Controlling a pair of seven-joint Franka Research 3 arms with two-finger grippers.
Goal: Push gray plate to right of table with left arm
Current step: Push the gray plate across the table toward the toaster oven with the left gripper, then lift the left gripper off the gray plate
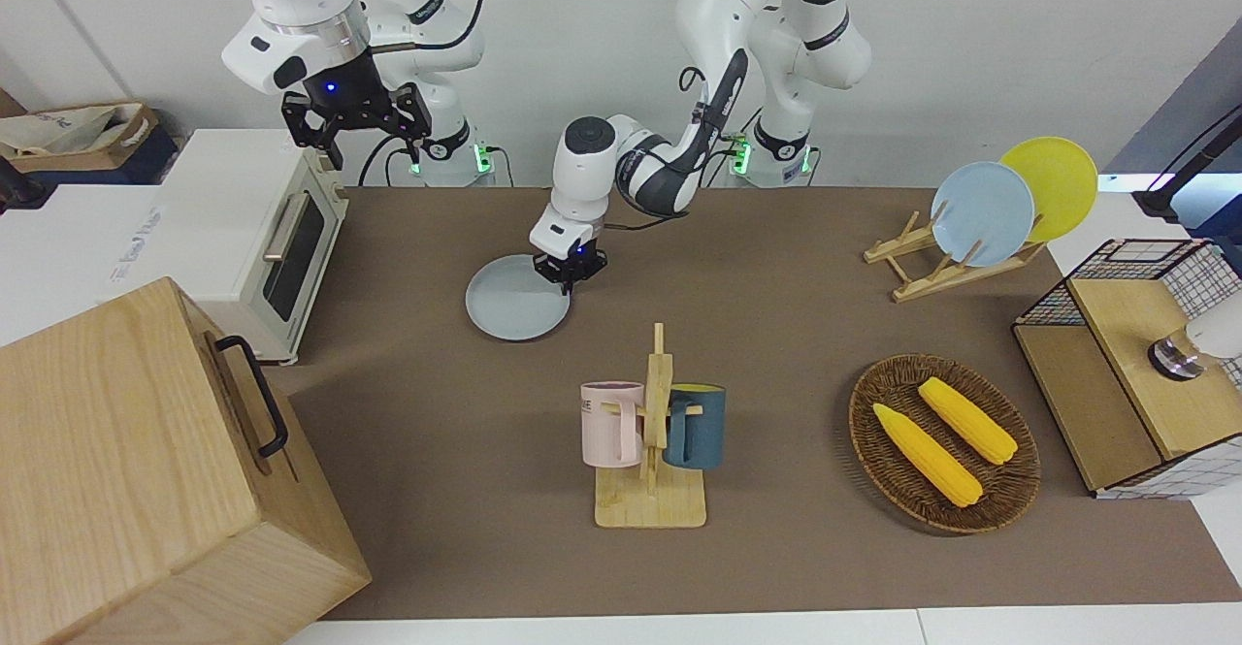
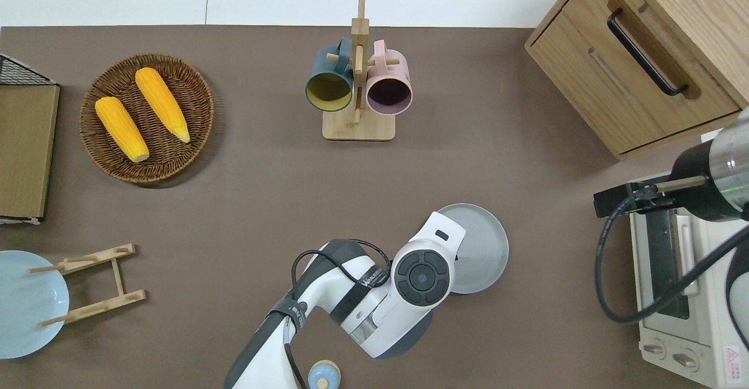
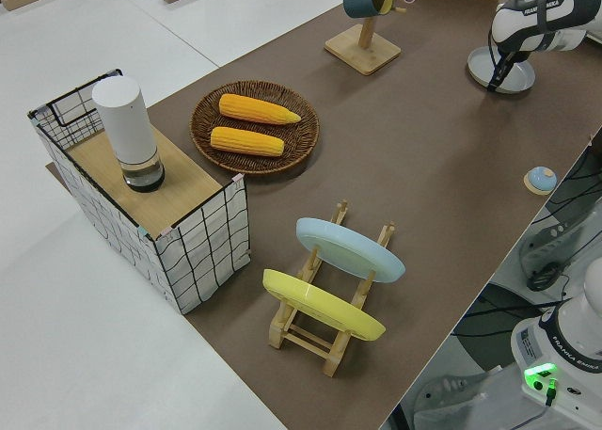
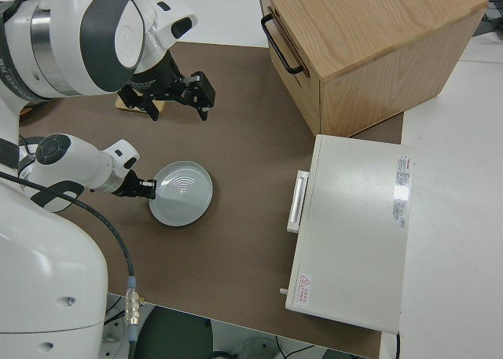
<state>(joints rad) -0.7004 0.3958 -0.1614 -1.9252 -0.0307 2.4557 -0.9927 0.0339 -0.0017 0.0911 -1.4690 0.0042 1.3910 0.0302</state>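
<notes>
The gray plate (image 1: 514, 308) lies flat on the brown table (image 1: 776, 335), between the mug rack and the robots, toward the right arm's end. It also shows in the overhead view (image 2: 483, 243) and the right side view (image 4: 185, 192). My left gripper (image 1: 570, 276) is down at the plate's rim, on the edge toward the left arm's end, fingers shut and touching it (image 4: 146, 188). In the overhead view the wrist hides the fingers. My right gripper (image 1: 356, 123) is open and parked.
A white toaster oven (image 1: 262, 238) and a wooden cabinet (image 1: 126, 470) stand at the right arm's end. A mug rack (image 1: 652, 432) stands mid-table. A corn basket (image 1: 943, 441), a plate rack (image 1: 980, 213) and a wire crate (image 1: 1135, 354) fill the left arm's end.
</notes>
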